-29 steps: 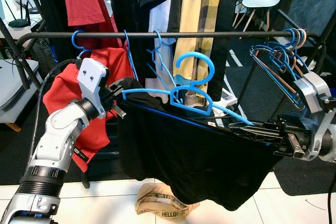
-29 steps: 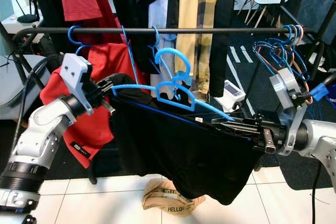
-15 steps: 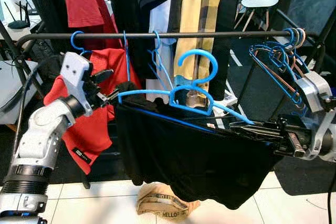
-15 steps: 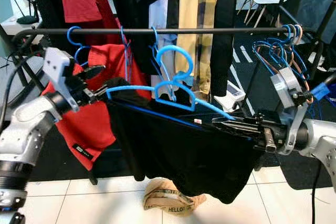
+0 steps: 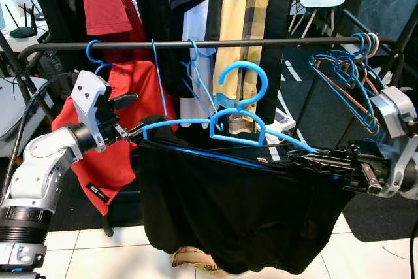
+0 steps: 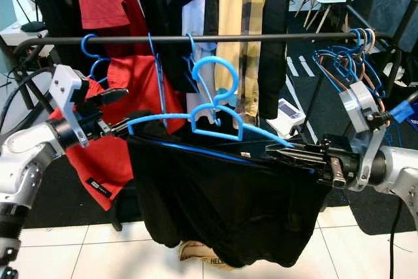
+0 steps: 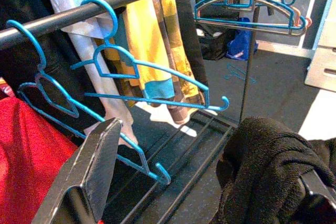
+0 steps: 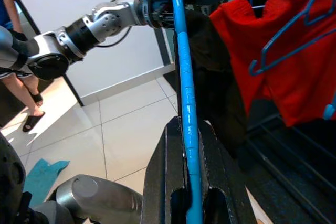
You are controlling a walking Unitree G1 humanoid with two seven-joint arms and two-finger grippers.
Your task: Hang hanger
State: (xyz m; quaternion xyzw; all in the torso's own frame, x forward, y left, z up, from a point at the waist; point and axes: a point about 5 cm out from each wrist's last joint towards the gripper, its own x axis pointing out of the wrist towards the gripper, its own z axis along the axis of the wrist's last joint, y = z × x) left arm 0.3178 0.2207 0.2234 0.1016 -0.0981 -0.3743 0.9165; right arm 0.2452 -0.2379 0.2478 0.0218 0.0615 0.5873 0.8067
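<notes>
Over the last second my left hand (image 5: 127, 119) swung out left and opened, one finger tucked into the black garment on the blue plastic hanger (image 5: 238, 119); right hand (image 5: 313, 159) clamps its right end, below the black rail (image 5: 196, 44), unhung.

Rail (image 5: 215, 44), landmark. Free stretch: between the yellow garment (image 5: 243, 24) and the bunch of empty hangers (image 5: 346, 73) at the rail's right end; the bar there is bare, with dark clothes behind it. Obstacles along the rail: a red shirt (image 5: 121, 129) on a blue hanger at the left end; next, thin blue hangers (image 5: 196, 76) dangling, tilted; then white, black and yellow garments crowding the middle. Below the rail, the held hanger (image 5: 238, 125) with its black garment (image 5: 235, 207) spans the front, its hook just under the bar before the yellow garment. Left gripper (image 5: 127, 119) lies beside the red shirt; right gripper (image 5: 313, 158) below the free stretch.
</notes>
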